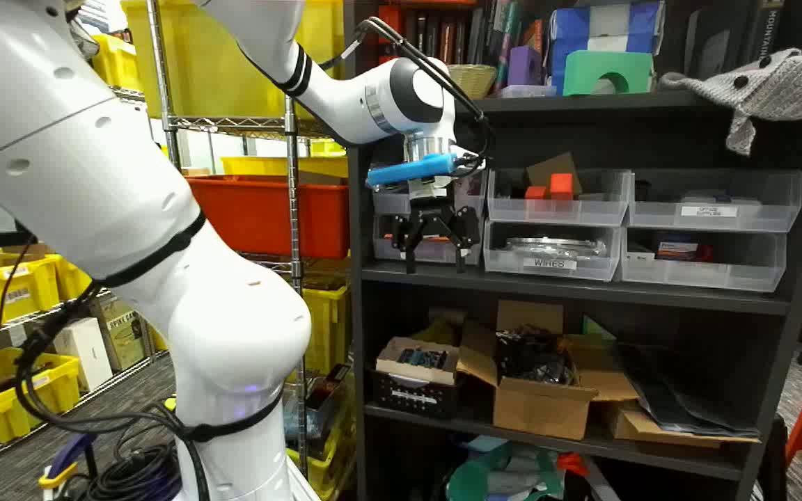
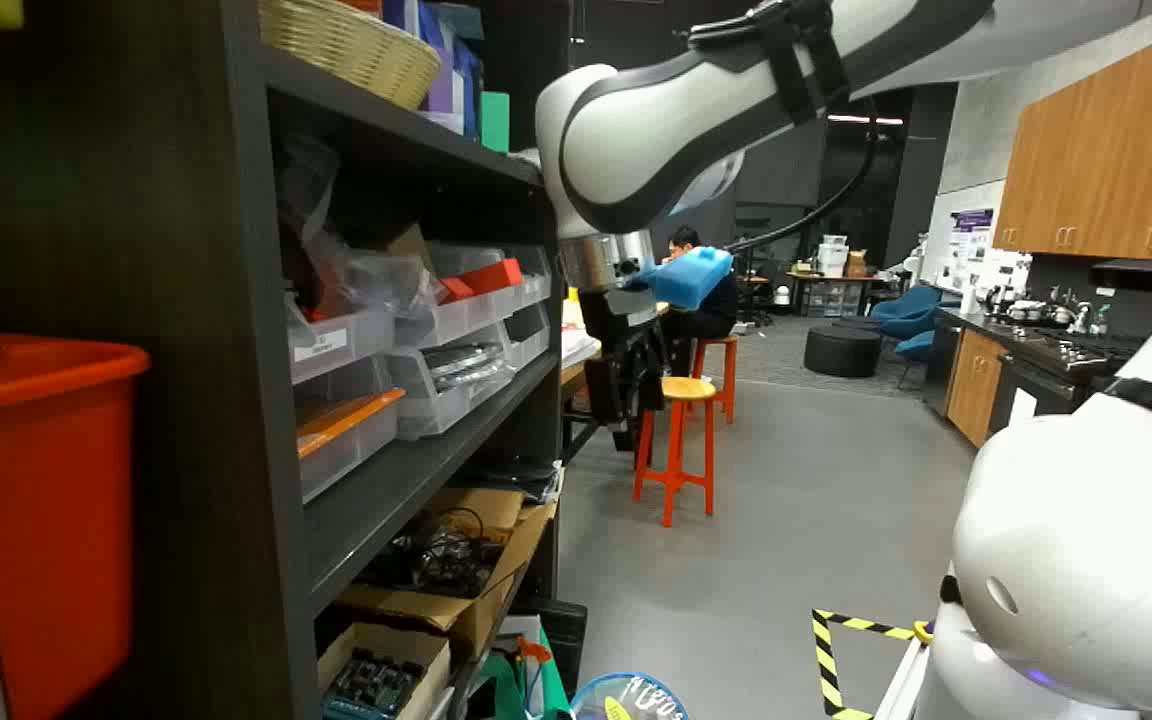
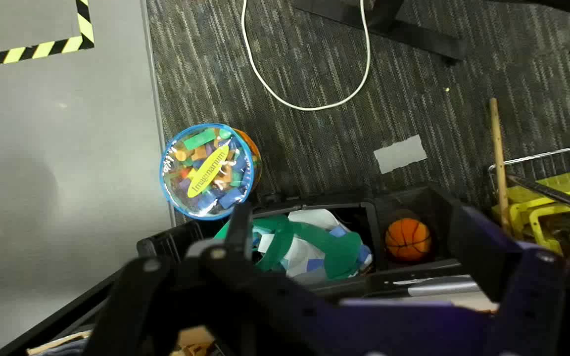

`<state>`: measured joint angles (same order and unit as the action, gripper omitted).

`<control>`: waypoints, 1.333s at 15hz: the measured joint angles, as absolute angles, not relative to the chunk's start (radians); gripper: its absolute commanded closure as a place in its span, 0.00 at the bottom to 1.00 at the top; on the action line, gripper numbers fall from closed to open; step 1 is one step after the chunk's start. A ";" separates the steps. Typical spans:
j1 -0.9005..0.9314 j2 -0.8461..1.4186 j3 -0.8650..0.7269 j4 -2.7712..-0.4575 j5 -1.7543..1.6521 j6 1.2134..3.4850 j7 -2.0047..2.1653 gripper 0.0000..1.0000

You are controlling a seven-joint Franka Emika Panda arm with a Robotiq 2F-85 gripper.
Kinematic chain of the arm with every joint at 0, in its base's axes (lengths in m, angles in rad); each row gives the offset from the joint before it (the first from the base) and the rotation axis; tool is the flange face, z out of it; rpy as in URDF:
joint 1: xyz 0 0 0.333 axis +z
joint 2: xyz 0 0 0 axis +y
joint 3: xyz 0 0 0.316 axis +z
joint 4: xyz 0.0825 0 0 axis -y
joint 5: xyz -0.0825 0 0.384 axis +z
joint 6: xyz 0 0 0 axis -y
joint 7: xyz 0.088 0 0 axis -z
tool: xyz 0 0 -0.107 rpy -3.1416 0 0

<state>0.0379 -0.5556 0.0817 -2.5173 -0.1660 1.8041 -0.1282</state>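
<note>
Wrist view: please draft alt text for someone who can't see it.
A black two-fingered gripper stands open along the bottom, holding nothing. Seen from above beyond it are a round, clear-lidded, blue-rimmed tub of coloured blocks, an orange, black-lined ball in a black compartment, and a looped white cable on striped carpet.
</note>
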 measured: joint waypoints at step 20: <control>0.055 -0.603 0.078 -2.602 -0.360 2.038 -0.139 0.00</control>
